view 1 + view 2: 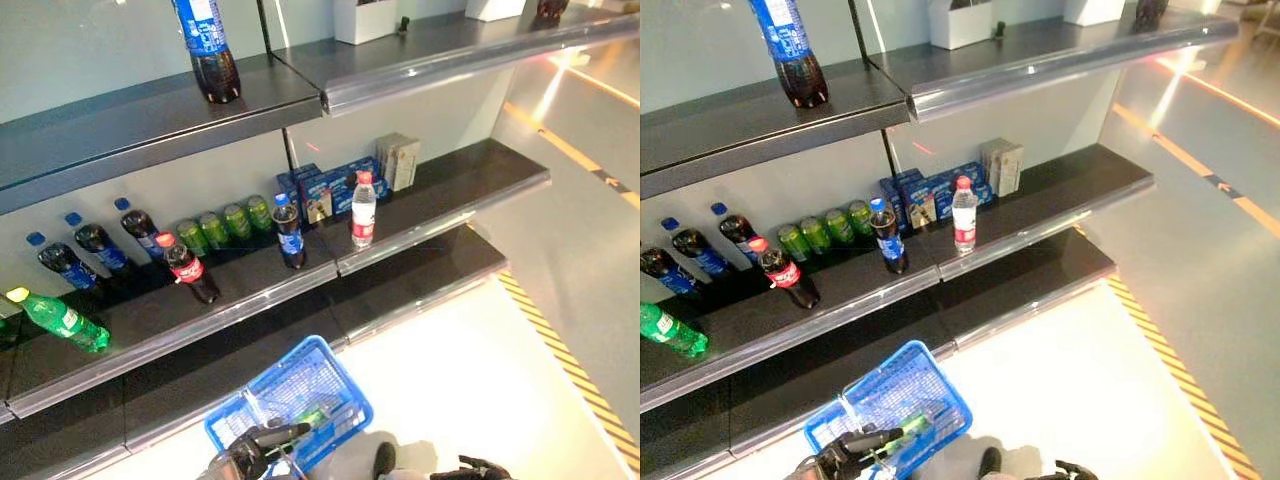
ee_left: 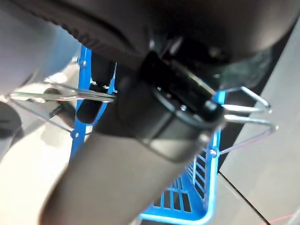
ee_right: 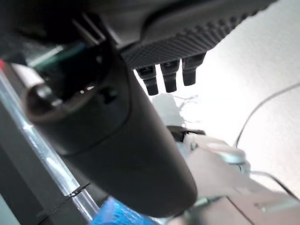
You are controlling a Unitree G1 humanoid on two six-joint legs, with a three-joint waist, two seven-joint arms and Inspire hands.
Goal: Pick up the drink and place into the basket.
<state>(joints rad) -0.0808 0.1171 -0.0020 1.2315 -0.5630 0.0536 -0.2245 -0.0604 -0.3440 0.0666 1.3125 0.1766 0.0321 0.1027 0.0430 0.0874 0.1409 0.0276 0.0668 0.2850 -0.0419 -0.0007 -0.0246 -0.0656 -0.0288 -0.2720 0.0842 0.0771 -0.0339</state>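
Note:
A blue plastic basket [image 1: 290, 398] hangs low in front of the shelves. My left hand [image 1: 248, 457] is shut on its wire handle [image 2: 243, 117], at the basket's near side. Something green [image 1: 906, 430] lies inside the basket by that hand. On the middle shelf [image 1: 250, 300] stand a red-labelled cola bottle [image 1: 190, 270], a blue-labelled cola bottle [image 1: 290, 232] and a clear water bottle [image 1: 363, 210]. My right hand [image 1: 485, 468] shows at the bottom edge, far from the shelf. Its fingers [image 3: 168, 77] are relaxed and hold nothing.
A green bottle [image 1: 60, 320] stands at the shelf's left. Green cans [image 1: 225, 222], blue-capped dark bottles [image 1: 95, 245] and blue boxes [image 1: 335, 188] line the back. A large cola bottle [image 1: 208, 50] stands on the upper shelf. Yellow-black floor tape [image 1: 570, 370] runs on the right.

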